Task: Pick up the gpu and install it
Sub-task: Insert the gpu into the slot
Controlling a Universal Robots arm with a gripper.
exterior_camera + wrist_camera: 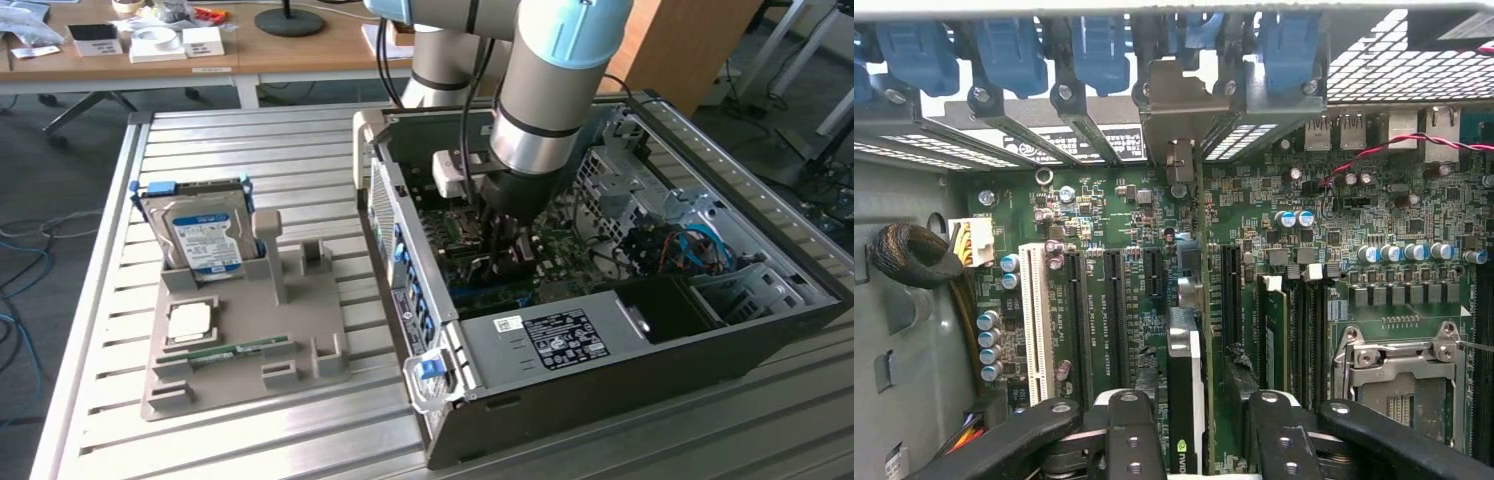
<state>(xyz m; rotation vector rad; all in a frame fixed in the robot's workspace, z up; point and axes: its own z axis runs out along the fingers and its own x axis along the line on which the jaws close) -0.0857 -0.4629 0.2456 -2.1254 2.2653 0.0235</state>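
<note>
Black tool (1189, 420) fingers are part open around the gpu (1186, 395), which is edge-on, standing upright over the motherboard (1104, 230) inside the open computer case (747, 330). On the desk (214, 150), a grey tray (300, 345) holds a hard drive (203, 240).

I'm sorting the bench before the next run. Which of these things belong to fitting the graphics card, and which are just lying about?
Part of the job:
- graphics card, edge-on between the claw fingers, over the motherboard slots
- open computer case

Lying about:
- hard drive upright in the grey holder
- processor chip on that holder
- memory stick on that holder
</note>
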